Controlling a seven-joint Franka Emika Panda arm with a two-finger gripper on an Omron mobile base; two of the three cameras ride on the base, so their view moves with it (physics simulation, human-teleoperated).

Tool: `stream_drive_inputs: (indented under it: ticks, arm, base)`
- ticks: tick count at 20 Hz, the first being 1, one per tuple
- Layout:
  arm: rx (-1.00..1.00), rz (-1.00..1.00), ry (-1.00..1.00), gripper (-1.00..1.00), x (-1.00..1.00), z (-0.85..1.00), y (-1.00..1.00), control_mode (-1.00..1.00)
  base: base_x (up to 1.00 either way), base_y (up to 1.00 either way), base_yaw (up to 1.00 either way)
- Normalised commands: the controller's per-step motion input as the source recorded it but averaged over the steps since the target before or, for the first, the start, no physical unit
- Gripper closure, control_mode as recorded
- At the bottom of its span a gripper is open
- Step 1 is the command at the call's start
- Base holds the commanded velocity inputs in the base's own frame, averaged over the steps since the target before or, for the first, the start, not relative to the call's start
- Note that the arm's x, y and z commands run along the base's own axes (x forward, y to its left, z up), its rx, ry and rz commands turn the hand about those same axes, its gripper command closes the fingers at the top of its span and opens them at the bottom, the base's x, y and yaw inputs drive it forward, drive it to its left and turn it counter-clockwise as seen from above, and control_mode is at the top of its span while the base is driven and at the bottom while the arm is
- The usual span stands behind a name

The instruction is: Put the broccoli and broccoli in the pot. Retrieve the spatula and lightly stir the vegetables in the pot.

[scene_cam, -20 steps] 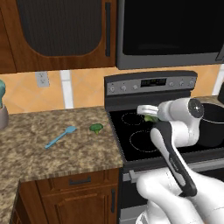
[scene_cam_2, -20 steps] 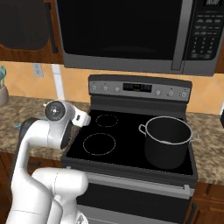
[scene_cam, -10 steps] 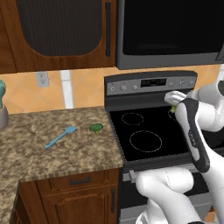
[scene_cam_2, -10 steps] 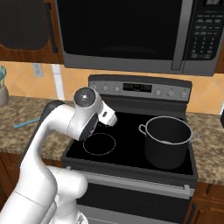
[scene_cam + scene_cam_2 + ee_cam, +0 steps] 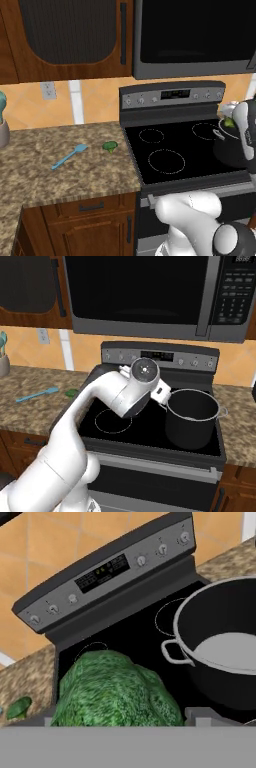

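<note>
Tool (image 5: pixel 125 724) closed around one broccoli (image 5: pixel 115 692), beside bare-bottomed pot (image 5: pixel 225 657).

Home kitchen, rendered. Evidence: black glass-top electric stove (image 5: pixel 175 155) with ring-marked burners and a grey control panel with knobs and a small display (image 5: pixel 107 569); black-and-steel over-range microwave (image 5: pixel 150 293) with keypad mounted above it; dark brown wooden cabinets (image 5: pixel 65 35) overhead and wooden drawers (image 5: pixel 90 207) under a speckled brown granite counter (image 5: pixel 60 170). Orange tile backsplash (image 5: pixel 97 100) with a white wall outlet (image 5: pixel 48 90). Cookware and food around: dark grey cylindrical pot with silvery rim (image 5: pixel 192 418) on the stove, slim light-blue spatula (image 5: pixel 69 156) and small dark-green broccoli floret (image 5: pixel 110 146) on the counter.
</note>
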Motion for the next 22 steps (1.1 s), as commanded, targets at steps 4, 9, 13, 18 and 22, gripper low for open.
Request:
stream_drive_inputs:
  ticks: [4, 9, 13, 18, 22]
  arm:
    - [0.0, 0.0, 0.07, 1.0, 0.11, -0.18, -1.0, -1.0]
    - [0.0, 0.0, 0.13, 1.0, 0.29, -0.31, -0.89, -1.0]
    - [0.0, 0.0, 0.12, 1.0, 0.5, -0.38, -0.64, -1.0]
    - [0.0, 0.03, 0.07, 1.0, 0.6, -0.49, -0.42, -1.0]
    - [0.0, 0.06, 0.05, 1.0, 0.5, -0.64, -0.24, -1.0]
  base:
    - [0.0, 0.0, 0.0]
    - [0.0, 0.0, 0.0]
    - [0.0, 0.0, 0.0]
    - [0.0, 0.0, 0.0]
    - [0.0, 0.0, 0.0]
